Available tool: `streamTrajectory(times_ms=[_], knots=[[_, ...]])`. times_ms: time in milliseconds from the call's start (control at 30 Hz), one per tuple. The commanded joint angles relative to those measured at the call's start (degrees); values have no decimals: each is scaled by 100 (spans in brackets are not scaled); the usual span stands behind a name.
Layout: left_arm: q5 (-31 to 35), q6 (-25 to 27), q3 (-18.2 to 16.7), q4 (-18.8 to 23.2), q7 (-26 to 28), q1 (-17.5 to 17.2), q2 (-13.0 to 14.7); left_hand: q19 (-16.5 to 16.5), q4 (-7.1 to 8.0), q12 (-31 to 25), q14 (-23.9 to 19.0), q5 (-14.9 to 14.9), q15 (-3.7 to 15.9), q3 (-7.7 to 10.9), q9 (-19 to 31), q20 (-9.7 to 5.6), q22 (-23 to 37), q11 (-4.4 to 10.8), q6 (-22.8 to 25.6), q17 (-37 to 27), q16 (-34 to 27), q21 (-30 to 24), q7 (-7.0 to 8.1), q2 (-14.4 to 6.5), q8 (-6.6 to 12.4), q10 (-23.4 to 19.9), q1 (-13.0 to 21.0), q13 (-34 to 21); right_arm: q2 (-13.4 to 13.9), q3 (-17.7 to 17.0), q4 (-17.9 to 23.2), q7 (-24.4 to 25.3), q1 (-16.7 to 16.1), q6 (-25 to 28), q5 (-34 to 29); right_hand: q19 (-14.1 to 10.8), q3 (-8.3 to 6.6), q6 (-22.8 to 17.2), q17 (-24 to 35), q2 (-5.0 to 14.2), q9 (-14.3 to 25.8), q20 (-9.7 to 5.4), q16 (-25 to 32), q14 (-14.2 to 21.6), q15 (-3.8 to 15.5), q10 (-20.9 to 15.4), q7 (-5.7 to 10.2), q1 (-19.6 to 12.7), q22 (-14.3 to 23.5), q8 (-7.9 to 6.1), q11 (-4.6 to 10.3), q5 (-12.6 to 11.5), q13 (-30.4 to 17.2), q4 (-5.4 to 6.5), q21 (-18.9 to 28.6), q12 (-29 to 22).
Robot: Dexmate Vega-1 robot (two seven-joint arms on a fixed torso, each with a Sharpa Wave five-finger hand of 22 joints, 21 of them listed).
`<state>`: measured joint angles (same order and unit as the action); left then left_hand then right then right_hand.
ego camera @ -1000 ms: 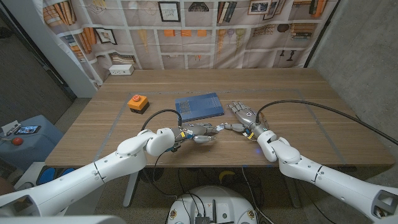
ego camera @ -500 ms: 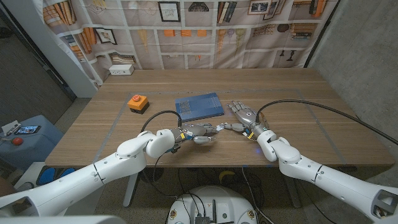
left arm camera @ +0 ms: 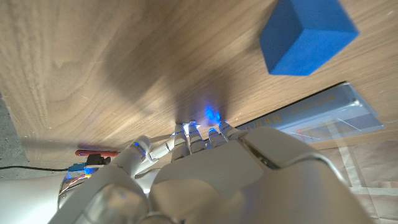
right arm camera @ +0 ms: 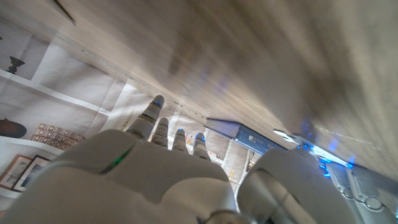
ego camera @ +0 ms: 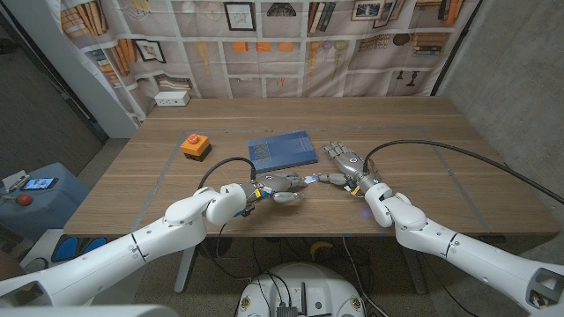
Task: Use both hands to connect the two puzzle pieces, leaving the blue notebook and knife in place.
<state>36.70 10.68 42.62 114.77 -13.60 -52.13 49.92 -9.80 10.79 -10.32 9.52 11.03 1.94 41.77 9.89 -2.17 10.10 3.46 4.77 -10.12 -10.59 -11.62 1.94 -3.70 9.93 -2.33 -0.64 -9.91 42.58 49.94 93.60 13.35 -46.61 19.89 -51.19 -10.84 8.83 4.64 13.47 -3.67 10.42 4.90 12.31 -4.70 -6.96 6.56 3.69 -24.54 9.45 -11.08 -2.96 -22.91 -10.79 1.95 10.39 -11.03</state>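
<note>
One blue notebook [ego camera: 282,151] counted on wooden table [ego camera: 423,132]. One orange button box [ego camera: 195,145] noted beside notebook. Two robot hands: left hand [ego camera: 280,187], right hand [ego camera: 345,165].

Robot lab or test cell: printed bookshelf backdrop [ego camera: 291,44] hung beyond the hands, taped work zone on wooden desk [ego camera: 423,132], orange emergency-stop button [ego camera: 195,145], bare concrete wall [ego camera: 520,97] at right

puzzle pieces [ego camera: 310,180] too small to tell, right wrist view blurred
</note>
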Motion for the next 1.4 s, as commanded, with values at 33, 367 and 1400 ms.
streamTrajectory(times_ms=[33,367,1400], knots=[[10,-131,-56,5,168,-31,-12,-298,-8,3,-5,-1,167,36,16,-184,2,21,8,-17,4,-8,14,-753,6,53,73,-3,21,-71,92,65,-39,-21,87,-47,50,17,12,53,14,-9,22,2,17,23,7,-41,16,-11,10,-9,-23,-3,37,-22],[5,-256,-88,-32,261,-30,-23,-268,-17,-10,-7,-1,173,48,16,-181,1,31,10,-12,5,-15,27,-754,18,59,82,-3,15,-160,208,115,-67,-53,201,-51,66,2,19,82,14,-7,29,7,20,14,3,-25,16,-16,12,-12,-23,18,37,-25],[-238,-216,-494,90,750,-238,16,-84,-43,-53,-116,-7,244,80,18,-169,-3,43,81,1,-15,-57,80,-708,56,29,94,-4,198,-826,830,143,-326,-179,1019,-82,133,-86,41,159,13,-2,58,50,43,-97,9,84,16,-35,11,-20,-22,109,42,-54]])
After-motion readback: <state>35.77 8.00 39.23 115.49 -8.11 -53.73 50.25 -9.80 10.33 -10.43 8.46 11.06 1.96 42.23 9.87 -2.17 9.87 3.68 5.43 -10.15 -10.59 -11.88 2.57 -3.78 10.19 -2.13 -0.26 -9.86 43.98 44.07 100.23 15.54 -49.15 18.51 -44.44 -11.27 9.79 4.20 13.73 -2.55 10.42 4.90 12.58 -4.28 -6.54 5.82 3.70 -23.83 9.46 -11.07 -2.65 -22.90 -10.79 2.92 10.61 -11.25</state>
